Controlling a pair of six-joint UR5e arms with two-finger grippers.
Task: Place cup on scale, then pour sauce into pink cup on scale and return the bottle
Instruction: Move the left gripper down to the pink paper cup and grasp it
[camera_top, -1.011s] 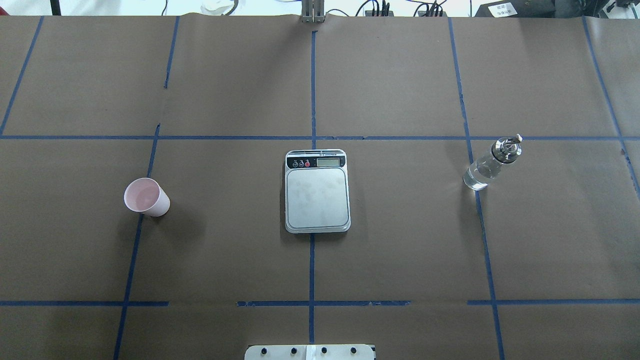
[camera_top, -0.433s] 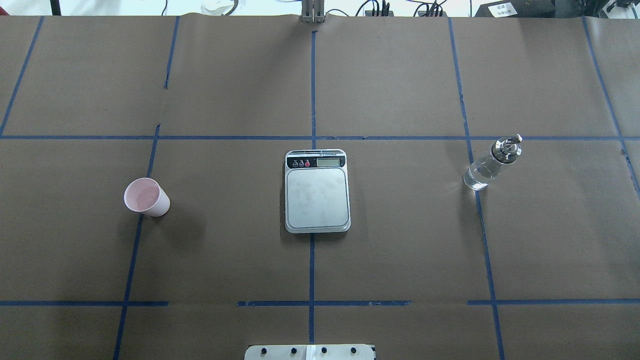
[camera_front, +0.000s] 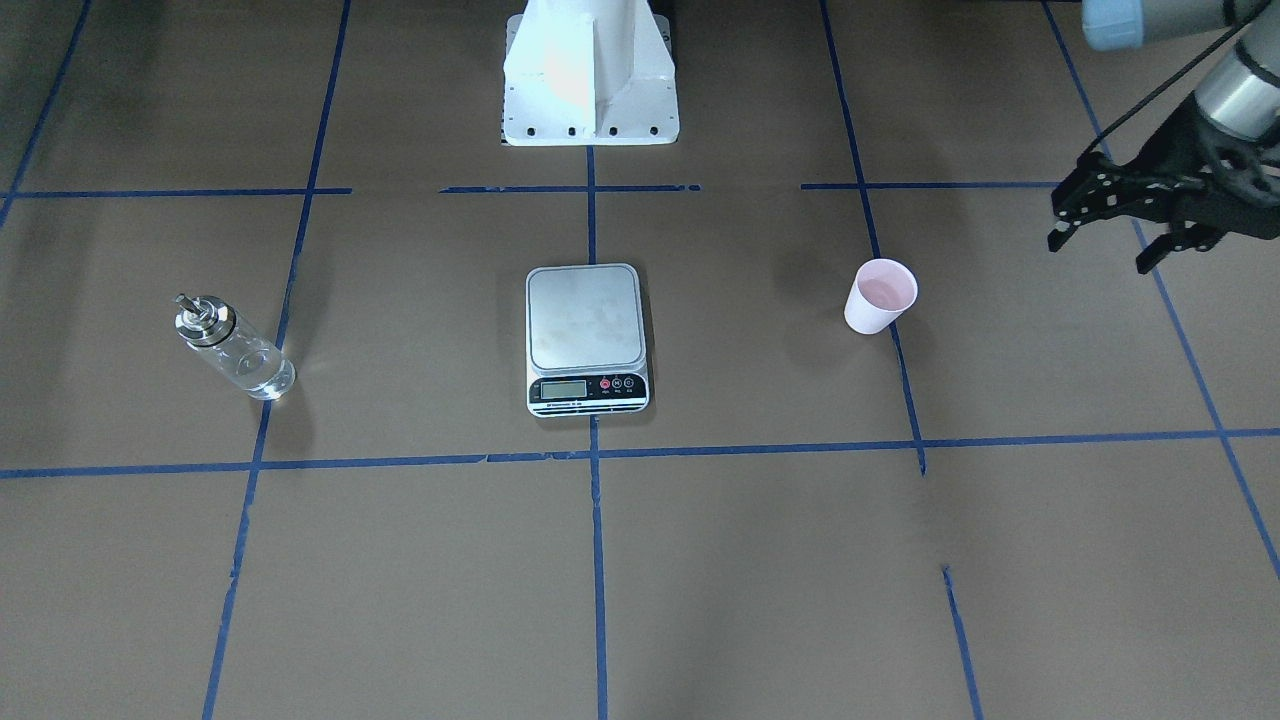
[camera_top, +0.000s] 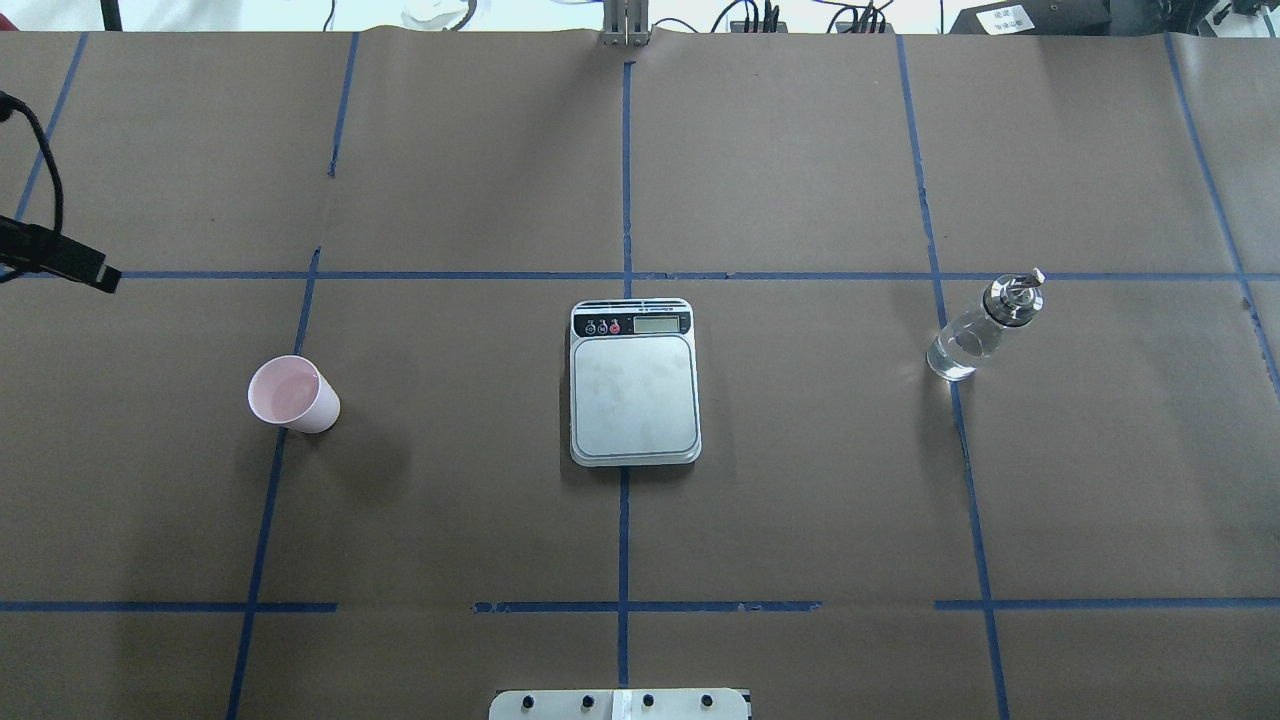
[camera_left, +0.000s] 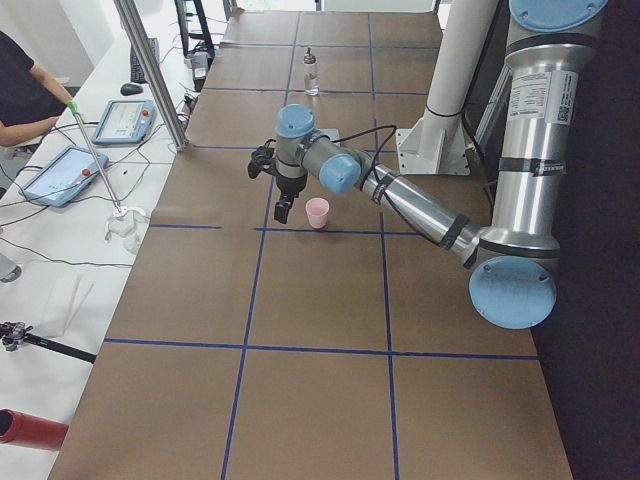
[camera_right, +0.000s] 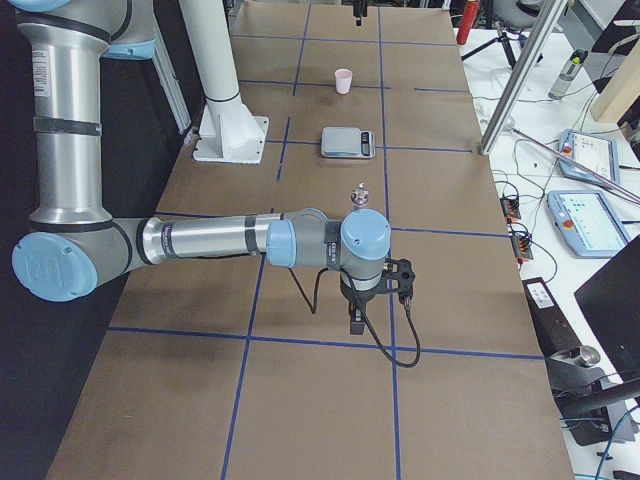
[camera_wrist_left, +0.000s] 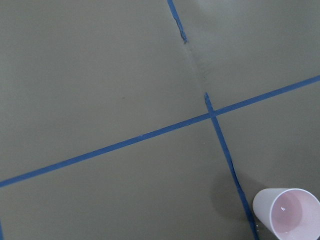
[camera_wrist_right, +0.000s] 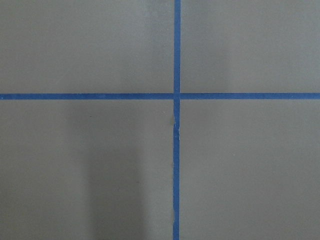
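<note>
brown paper tabletop (camera_front: 400, 560) taped in blue squares, pink cup (camera_front: 881, 296) upright well to the robot's left of the bare scale (camera_front: 587, 338), left gripper (camera_front: 1100, 250) hovering further left, jaws spread wide, best to come down from above, fingers pointing down, closing gently around it.

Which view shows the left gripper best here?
Exterior front-facing: the left gripper shows whole, jaws spread open, off to the side of the cup. Overhead catches only a dark tip at its left edge. Exterior left shows it small, near the cup. The wrist views show none of it.
</note>
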